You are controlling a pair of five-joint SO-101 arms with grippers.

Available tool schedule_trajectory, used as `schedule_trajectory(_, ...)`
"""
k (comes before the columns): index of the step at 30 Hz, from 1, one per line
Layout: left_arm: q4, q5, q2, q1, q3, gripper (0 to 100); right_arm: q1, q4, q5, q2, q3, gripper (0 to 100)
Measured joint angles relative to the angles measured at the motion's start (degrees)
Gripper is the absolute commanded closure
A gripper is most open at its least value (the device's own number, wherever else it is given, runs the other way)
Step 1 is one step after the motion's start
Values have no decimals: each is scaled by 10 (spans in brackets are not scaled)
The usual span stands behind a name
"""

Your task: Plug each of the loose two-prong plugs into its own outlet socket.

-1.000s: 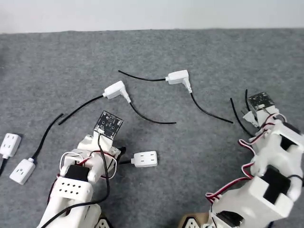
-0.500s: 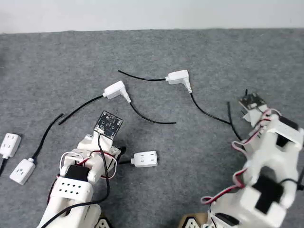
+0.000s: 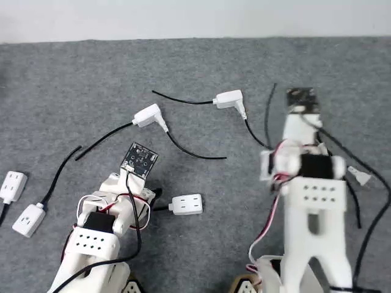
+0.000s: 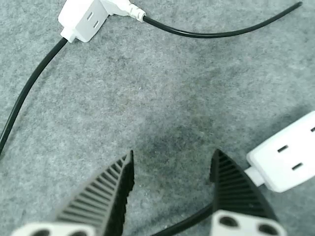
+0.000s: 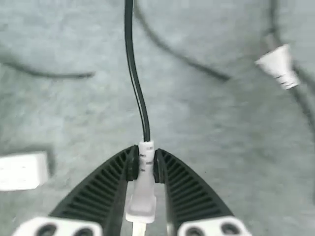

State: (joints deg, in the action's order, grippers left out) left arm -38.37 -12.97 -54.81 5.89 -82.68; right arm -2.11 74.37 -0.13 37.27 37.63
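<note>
Black ribbed fingers (image 5: 110, 182) of my right gripper (image 5: 143, 160) are clamped tight on a white plug (image 5: 142, 196), pinching it at the neck where its black cord (image 5: 133, 73) comes out; the cord runs straight away from the jaws over the grey carpet (image 5: 221, 128). A second plug (image 5: 278, 66), small and white, lies loose on the carpet off to one side of the held cord, and in the high view I find it (image 3: 360, 177) just beside the right arm (image 3: 311, 195), which stretches up the right half of the mat. My left gripper (image 4: 172, 162) hangs spread wide over bare carpet, holding nothing. Just beside one of its fingers sits a white outlet socket (image 4: 288, 157) with slots facing up; from above, that socket (image 3: 186, 204) lies flat near the middle of the mat, right next to the left arm (image 3: 104, 226). Farther out, two white connector blocks (image 3: 149, 115) (image 3: 229, 98) each have black cord leaving both ends, though I cannot tell how firmly they are seated. At the left edge, two more white sockets (image 3: 12, 185) (image 3: 29, 220) lie close together.
</note>
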Motion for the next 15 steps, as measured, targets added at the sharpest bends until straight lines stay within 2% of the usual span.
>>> schedule_trajectory(2,0,0,0,0,0,764,-44,-19,-9,20,54,990)
schedule_trajectory(6,0,0,0,0,0,764,-79,-91,-32,61,194,991)
schedule_trajectory(10,0,0,0,0,0,764,-75,-204,-127,119,330,991)
schedule_trajectory(15,0,0,0,0,0,764,-57,-313,-257,196,415,991)
